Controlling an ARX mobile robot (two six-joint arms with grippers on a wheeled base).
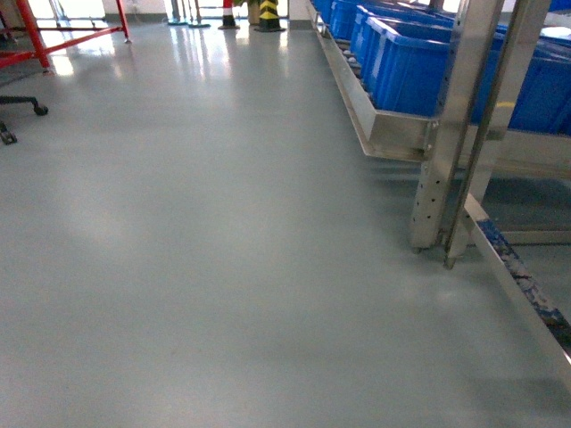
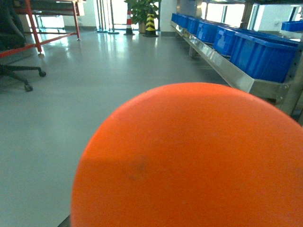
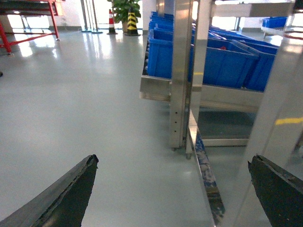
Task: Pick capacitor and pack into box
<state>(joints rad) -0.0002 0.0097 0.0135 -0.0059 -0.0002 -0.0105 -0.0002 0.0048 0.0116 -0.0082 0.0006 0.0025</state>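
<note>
Head view: I see grey floor (image 1: 196, 250), blue bins (image 1: 419, 62) on a steel rack (image 1: 446, 134); no claws.
Left wrist: capacitor (image 2: 194, 161) fills my lens; left claw's grip I can't tell.
Right wrist: right claw (image 3: 173, 189) spread wide over floor, holding nothing.

Blue bins (image 1: 406, 67) on steel rack (image 1: 446, 134) – grey floor (image 1: 196, 267), red frame (image 1: 53, 40), striped bollard (image 1: 268, 14).

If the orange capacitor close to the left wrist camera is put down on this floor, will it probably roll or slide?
The capacitor shows a rounded, smooth orange surface, so it would probably roll if it is put down. The grey floor looks glossy and flat, so little would stop it. Its skin looks matte, so it may not be very slippery to grip, but this is uncertain.
</note>
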